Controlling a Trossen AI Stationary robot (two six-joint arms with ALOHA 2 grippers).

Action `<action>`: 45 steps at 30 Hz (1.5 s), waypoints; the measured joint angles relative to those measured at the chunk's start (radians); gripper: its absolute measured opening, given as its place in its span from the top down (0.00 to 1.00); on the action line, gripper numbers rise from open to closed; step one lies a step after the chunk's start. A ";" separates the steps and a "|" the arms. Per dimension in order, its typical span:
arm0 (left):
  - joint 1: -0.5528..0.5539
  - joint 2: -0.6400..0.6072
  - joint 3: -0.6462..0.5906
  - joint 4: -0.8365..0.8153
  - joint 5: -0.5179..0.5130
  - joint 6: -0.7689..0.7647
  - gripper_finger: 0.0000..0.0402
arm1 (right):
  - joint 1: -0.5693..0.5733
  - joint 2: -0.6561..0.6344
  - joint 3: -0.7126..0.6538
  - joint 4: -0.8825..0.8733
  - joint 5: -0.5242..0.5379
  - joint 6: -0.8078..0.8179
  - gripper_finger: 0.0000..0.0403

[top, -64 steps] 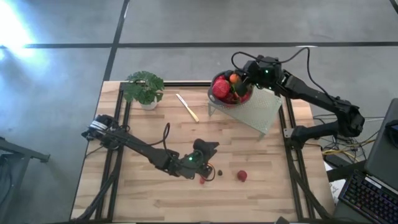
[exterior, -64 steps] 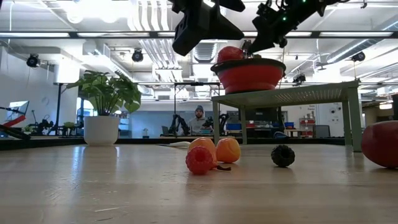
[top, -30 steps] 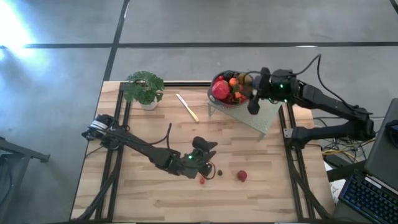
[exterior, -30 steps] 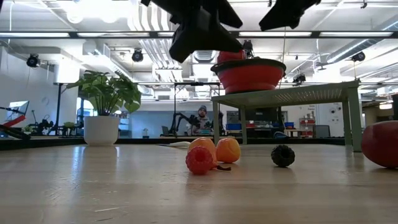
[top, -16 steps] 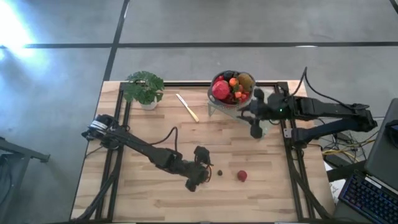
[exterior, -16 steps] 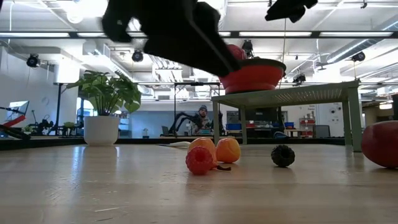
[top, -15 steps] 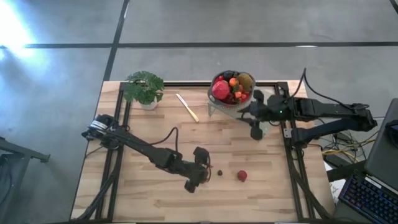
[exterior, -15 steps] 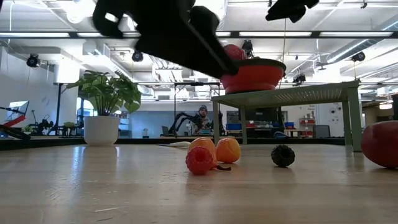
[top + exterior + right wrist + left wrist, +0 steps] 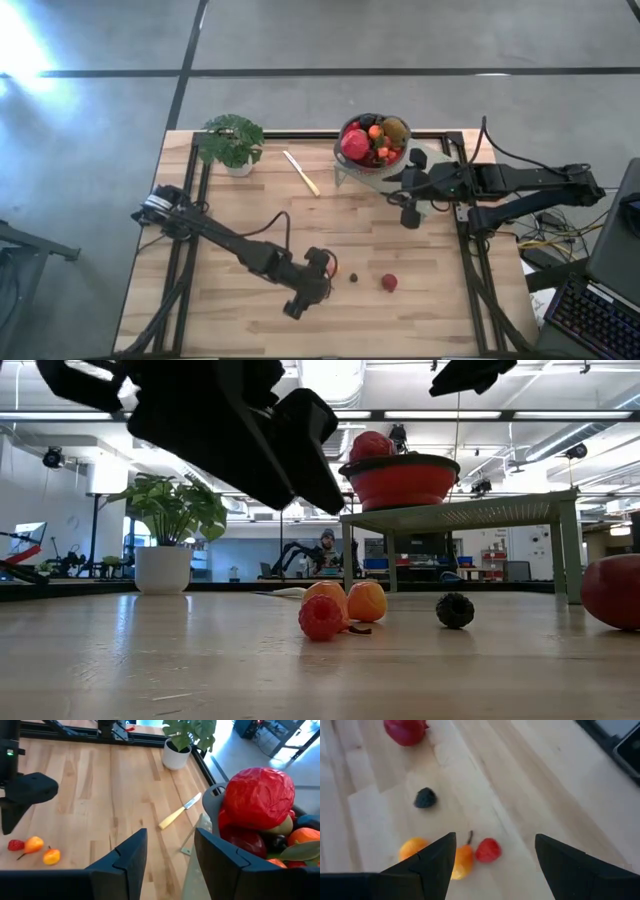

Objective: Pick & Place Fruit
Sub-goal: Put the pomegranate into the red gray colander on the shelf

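Now my left gripper (image 9: 492, 857) hangs over the near middle of the table (image 9: 230, 210), fingers spread and empty, with the small loose fruit lying just ahead of the tips. I hold it wide and above them, I judge, so I can come down around one piece without nudging its neighbours. My right gripper (image 9: 170, 851) floats beside the bowl (image 9: 373, 143), which sits up on a raised stand (image 9: 420, 180) at the far right. Its fingers stand parted with nothing between them, clear of the rim.

Counting what lies loose on the wood:
- two small orange fruits (image 9: 459, 861), side by side with a gap between
- one red berry (image 9: 488, 850), close against them
- one dark berry (image 9: 425, 798), a little apart
- one larger, smooth red fruit, farther off to the right

That makes five pieces not yet in the bowl, as far as I can see.

Inside the bowl the fruit is heaped: one large red piece (image 9: 259, 796) on top, something orange with a leaf (image 9: 307, 836), and darker pieces under them that I cannot count for sure.

One plant (image 9: 232, 142) stands at the far left, and one knife (image 9: 300, 172) lies between it and the stand. Both are well away from my fingers.
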 joint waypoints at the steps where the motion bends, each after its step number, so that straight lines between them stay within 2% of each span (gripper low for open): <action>1: 0.000 0.000 -0.002 0.001 -0.007 0.009 0.31 | 0.000 0.000 0.000 0.000 0.000 0.000 0.60; 12: -0.001 0.073 -0.006 0.030 -0.016 0.075 0.32 | 0.001 0.000 0.000 -0.002 0.000 0.010 0.68; 17: -0.003 0.090 -0.006 0.028 -0.021 0.103 0.32 | 0.056 0.000 -0.006 -0.057 -0.001 0.093 0.69; 23: -0.003 0.095 -0.006 0.017 -0.040 0.130 0.32 | 0.211 0.002 -0.111 -0.083 0.069 0.293 0.67; 28: -0.003 0.088 -0.006 0.010 -0.068 0.148 0.32 | 0.412 0.018 -0.222 -0.007 0.145 0.512 0.66; 31: -0.003 0.088 -0.006 0.005 -0.069 0.164 0.32 | 0.546 0.053 -0.262 0.054 0.224 0.633 0.68; 37: -0.002 0.085 -0.005 0.005 -0.127 0.183 0.32 | 0.764 0.169 -0.263 0.050 0.400 0.879 0.68; 40: -0.001 0.085 -0.005 0.005 -0.147 0.188 0.32 | 0.821 0.240 -0.250 0.051 0.466 0.972 0.64; 45: -0.002 0.082 0.002 -0.002 -0.162 0.197 0.32 | 0.838 0.380 -0.229 0.051 0.465 1.092 0.54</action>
